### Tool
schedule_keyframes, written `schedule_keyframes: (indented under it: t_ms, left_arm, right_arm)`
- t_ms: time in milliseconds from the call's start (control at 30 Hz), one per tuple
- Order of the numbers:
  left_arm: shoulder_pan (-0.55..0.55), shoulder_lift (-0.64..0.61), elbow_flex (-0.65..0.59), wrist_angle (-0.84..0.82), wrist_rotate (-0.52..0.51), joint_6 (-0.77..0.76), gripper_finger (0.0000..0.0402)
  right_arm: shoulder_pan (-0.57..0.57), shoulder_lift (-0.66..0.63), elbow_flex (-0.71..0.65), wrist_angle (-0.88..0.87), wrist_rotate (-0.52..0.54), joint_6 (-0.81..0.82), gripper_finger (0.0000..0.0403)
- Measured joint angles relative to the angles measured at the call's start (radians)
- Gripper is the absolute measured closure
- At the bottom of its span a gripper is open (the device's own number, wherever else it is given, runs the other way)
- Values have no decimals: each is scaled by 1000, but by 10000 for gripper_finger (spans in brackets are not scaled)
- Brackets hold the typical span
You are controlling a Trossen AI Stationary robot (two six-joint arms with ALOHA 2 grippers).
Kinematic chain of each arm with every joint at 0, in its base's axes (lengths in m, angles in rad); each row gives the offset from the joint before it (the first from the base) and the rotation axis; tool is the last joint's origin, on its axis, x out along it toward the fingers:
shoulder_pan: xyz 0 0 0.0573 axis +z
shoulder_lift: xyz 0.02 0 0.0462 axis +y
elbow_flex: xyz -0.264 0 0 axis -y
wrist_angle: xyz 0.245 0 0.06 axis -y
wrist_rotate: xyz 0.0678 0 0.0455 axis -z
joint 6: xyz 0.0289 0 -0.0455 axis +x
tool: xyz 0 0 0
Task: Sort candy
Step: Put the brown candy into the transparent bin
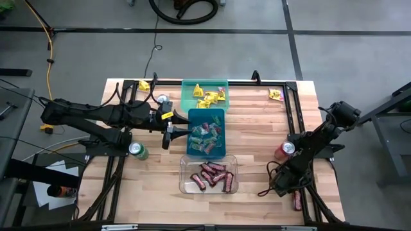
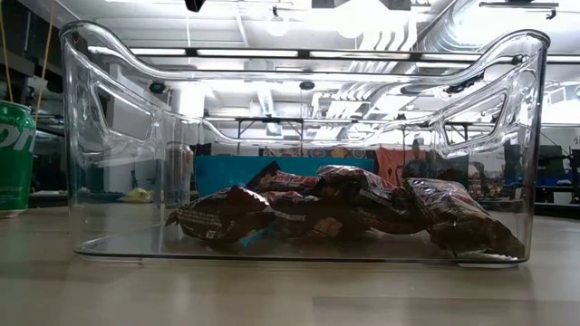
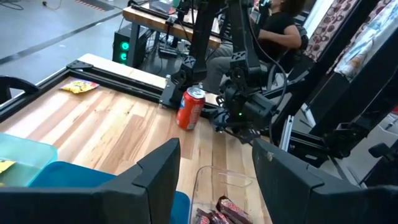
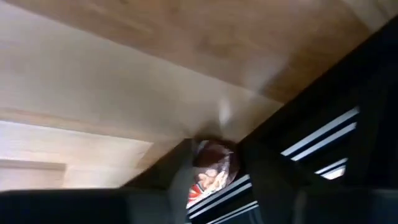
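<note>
Three bins stand mid-table: a green bin (image 1: 204, 95) with yellow candy, a blue bin (image 1: 207, 133) with mixed candy, and a clear bin (image 1: 209, 174) holding red-brown bars (image 2: 344, 204). Loose yellow packets lie at the far left (image 1: 144, 85) and far right (image 1: 276, 94). My left gripper (image 1: 172, 133) hovers open at the blue bin's left edge, nothing between its fingers (image 3: 155, 180). My right gripper (image 1: 290, 194) is low at the near right, beside the black frame rail, closing on a red-brown candy bar (image 4: 211, 169). My right gripper has the red-brown candy bar (image 4: 211, 169) between its two fingertips, one finger (image 4: 177, 177) on each side. The fingers slant down from the far right. The bar lies at the table's surface next to the black rail (image 4: 298, 134); which part of it they are closing on stays hidden.
A green can (image 1: 138, 151) stands left of the bins, a red can (image 1: 284, 149) beside my right arm, and a silver can (image 1: 164, 99) by the green bin. Black frame rails (image 1: 297, 109) run along the table's edges. A person sits beyond the table (image 3: 273, 25).
</note>
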Motion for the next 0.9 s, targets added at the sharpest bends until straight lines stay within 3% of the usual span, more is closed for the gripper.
schedule_keyframes:
  t_ms: [200,267,433,633,767,900]
  left_arm:
    - [0,0,0,-1,0,0,215]
    - [0,0,0,-4,0,0,215]
    - [0,0,0,-3,-11,1,215]
    - [0,-1,0,0,-12,1,215]
    - [0,-18,0,11,-12,1,215]
    - [0,-20,0,33,-13,1,215]
  right_arm:
    - [6,4,-2,42,12,-11,378]
    - [5,6,-3,67,10,-15,396]
    - [6,4,2,92,45,-14,400]
    - [-6,1,103,66,173,-131,402]
    - [-40,-21,228,67,263,-309,402]
    - [-104,-31,379,56,406,-618,402]
